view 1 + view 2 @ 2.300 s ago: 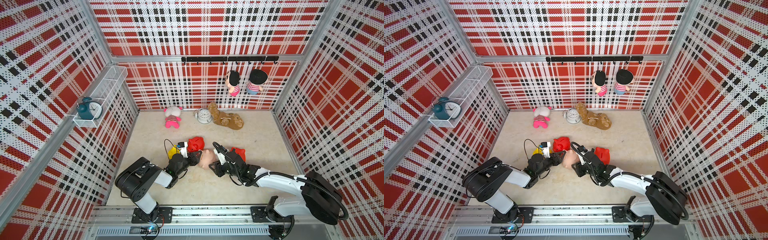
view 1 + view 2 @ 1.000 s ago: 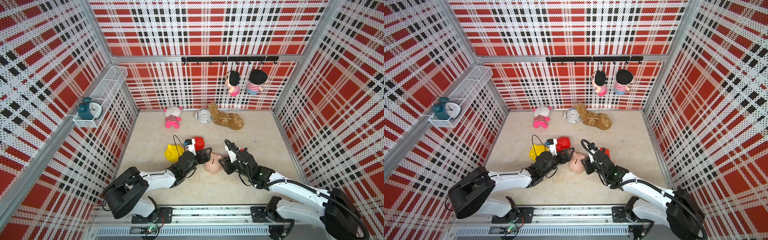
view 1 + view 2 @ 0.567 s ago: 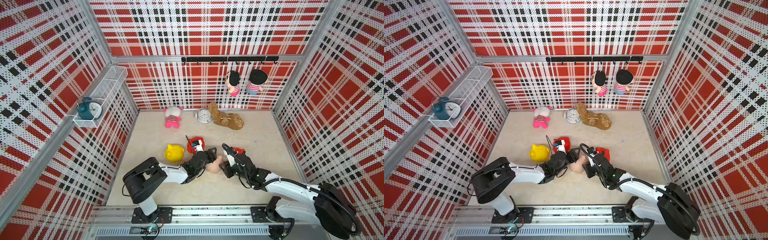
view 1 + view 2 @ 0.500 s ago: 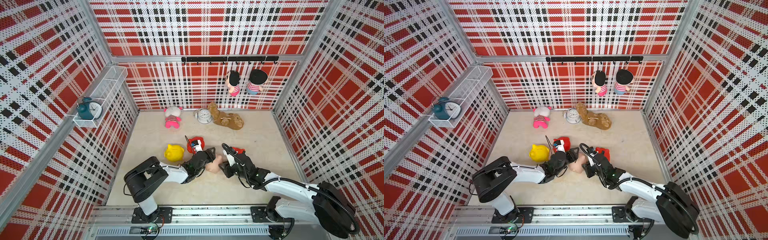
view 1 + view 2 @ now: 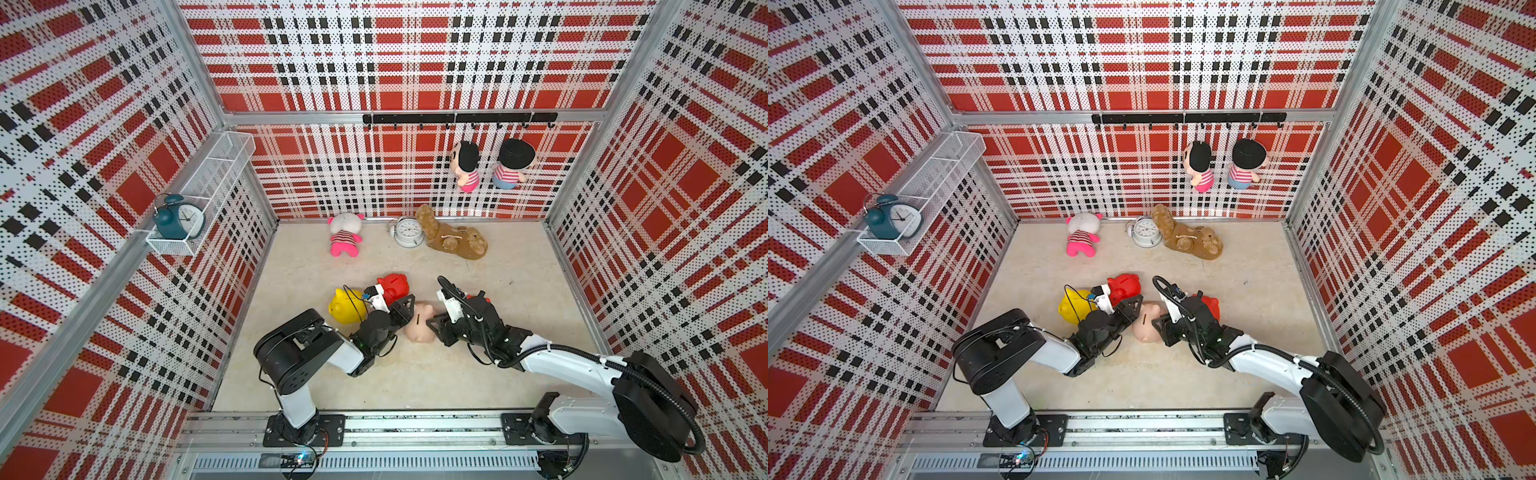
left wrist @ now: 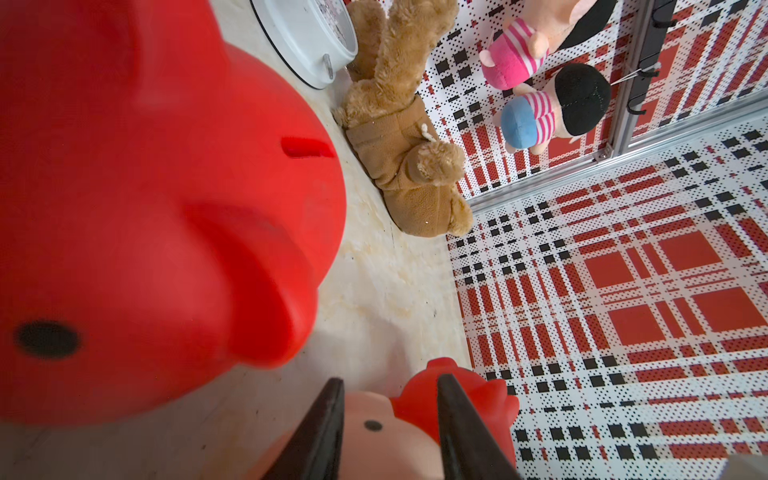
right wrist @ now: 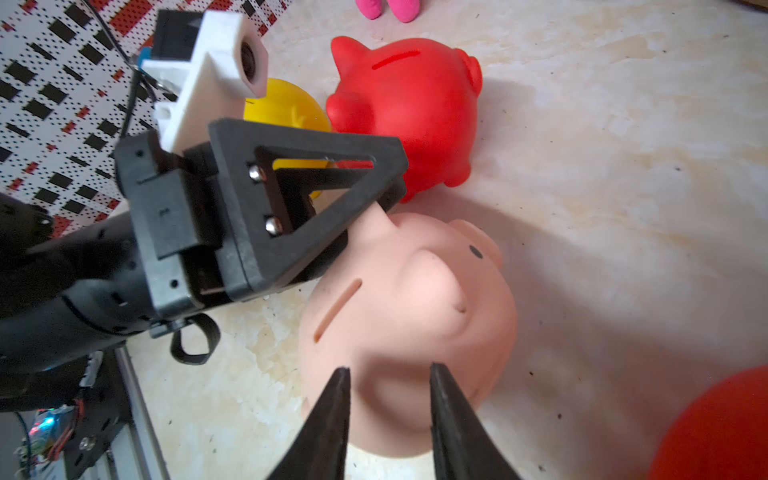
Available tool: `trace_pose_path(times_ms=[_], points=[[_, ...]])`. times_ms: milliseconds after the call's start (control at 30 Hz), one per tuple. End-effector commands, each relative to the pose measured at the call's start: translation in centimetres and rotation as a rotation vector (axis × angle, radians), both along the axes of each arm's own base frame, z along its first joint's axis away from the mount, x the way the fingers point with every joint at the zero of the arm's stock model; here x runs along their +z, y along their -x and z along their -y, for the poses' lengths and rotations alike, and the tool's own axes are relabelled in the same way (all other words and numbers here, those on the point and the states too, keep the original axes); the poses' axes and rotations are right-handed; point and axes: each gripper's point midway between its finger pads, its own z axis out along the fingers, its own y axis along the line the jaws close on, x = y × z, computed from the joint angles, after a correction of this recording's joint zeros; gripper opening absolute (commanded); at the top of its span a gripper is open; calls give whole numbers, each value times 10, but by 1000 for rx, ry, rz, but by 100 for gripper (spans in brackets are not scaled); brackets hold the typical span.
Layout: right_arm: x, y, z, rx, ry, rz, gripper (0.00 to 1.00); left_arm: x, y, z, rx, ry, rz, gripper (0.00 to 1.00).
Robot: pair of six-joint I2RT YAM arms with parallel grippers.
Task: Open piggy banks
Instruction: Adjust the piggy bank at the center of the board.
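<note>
1. The pale pink piggy bank (image 7: 407,332) is smooth moulded plastic with a soft sheen, lightly smudged.
2. The red piggy bank (image 7: 407,108) at 11 o'clock of it is satin plastic, faintly grainy close up. The yellow piggy bank (image 5: 347,309) at 9 o'clock looks glossier.
3. The left gripper (image 7: 384,201) is matt black plastic with fine ridges, fixed by bright metal screws (image 7: 257,173); its camera mount (image 7: 216,70) is white plastic.
4. The brown plush dog (image 6: 399,166) has shaggy pile and a fleecy cloth jacket.
5. The white alarm clock (image 6: 307,37) has a smooth, glossy casing.
6. The floor (image 7: 623,187) is matt, mottled cream and stone-like, speckled with grit.
7. The walls (image 5: 415,54) are perforated plaid-printed panels in brushed metal framing (image 5: 415,117).
</note>
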Motion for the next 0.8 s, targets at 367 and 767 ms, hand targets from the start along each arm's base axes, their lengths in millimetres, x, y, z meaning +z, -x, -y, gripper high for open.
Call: trace_pose_path(times_ms=[367,767], points=[[13,-9,-31,60,-64,-25,35,-47,12,-58,30,-137,-106,50],[16,-10,-5,-31,-4,4,36,-27,18,-69,48,-139,-91,73]])
